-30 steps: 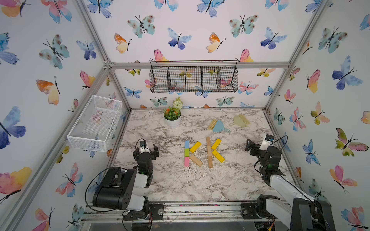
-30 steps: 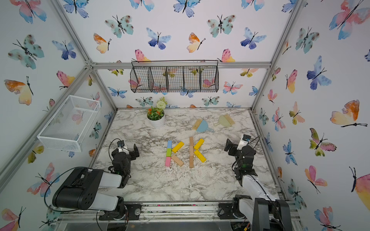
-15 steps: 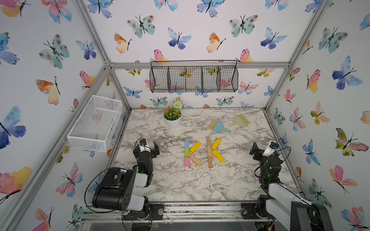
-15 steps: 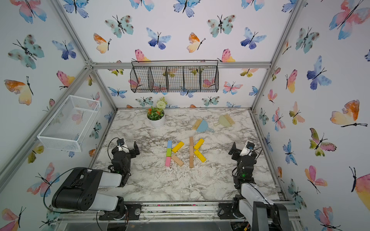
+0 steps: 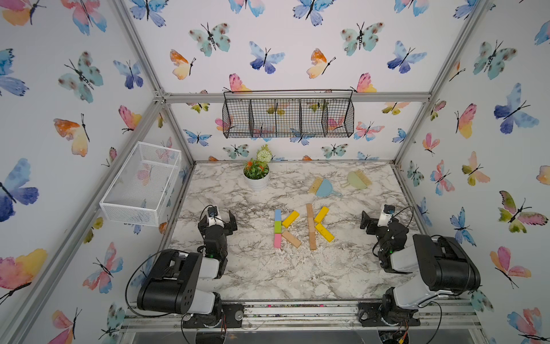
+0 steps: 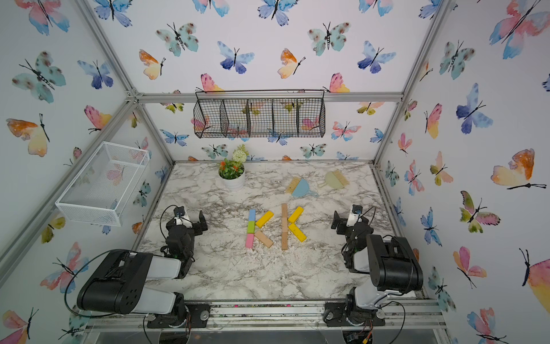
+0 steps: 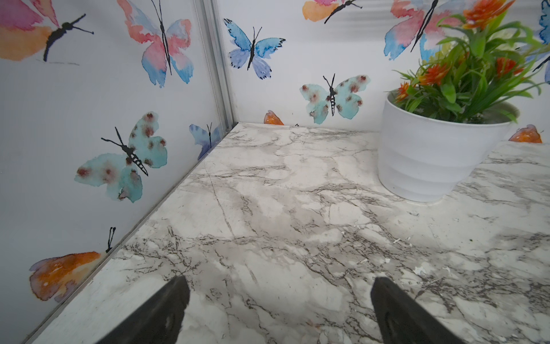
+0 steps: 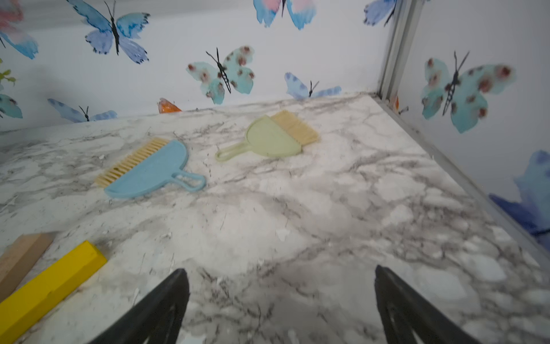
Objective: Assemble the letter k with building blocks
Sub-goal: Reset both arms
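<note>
Both arms sit at my end of the desk (image 5: 268, 277), left claw (image 7: 279, 281) and right claw (image 8: 280, 272) each spread wide with nothing in them. Mid-desk the blocks (image 5: 311, 227) lie flat as two K shapes side by side, one with a blue-green-pink spine, one with a tan spine. Looks done to me. My worry is they're only loose bars butted together, so a low swing from the right claw, which is near that yellow block (image 8: 50, 283), would scatter the letter. Blue dustpan (image 5: 326, 188), green dustpan (image 5: 357, 180) and plant pot (image 5: 256, 183) sit further back.
</note>
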